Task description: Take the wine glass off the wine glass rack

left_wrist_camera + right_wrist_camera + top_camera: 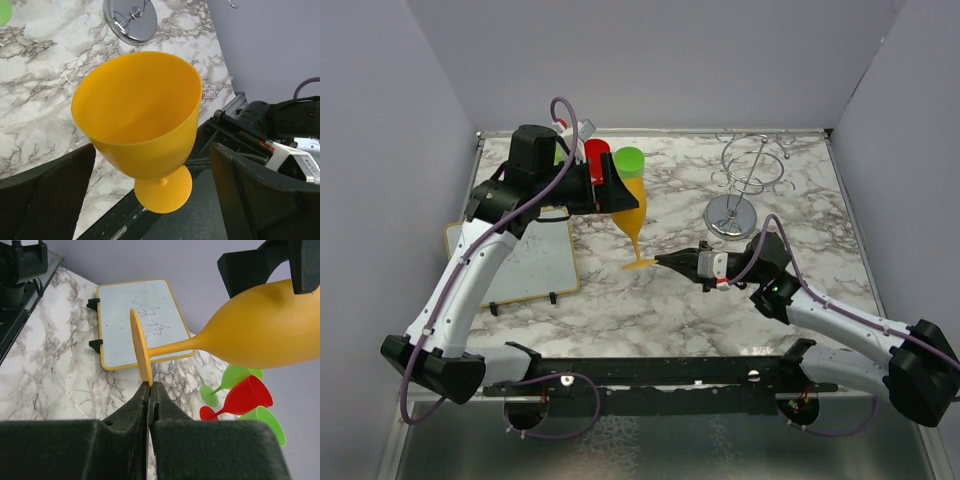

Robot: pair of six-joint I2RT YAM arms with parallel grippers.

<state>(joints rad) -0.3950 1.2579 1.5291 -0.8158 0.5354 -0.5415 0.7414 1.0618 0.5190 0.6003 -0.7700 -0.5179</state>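
The orange wine glass [632,215] hangs tilted over the middle of the table, bowl up and foot down. My right gripper [665,261] is shut on the rim of its round foot, and the right wrist view shows the thin disc pinched edge-on in that gripper [150,385]. The left gripper [620,190] stands open with one finger on each side of the bowl [137,115]. The silver wine glass rack [745,180] stands at the back right with nothing on its looping arms.
A red glass [597,152] and a green glass [629,160] stand behind the left gripper. A yellow-framed whiteboard [525,262] lies at the left. A black rail [660,372] runs along the near edge. Grey walls close three sides.
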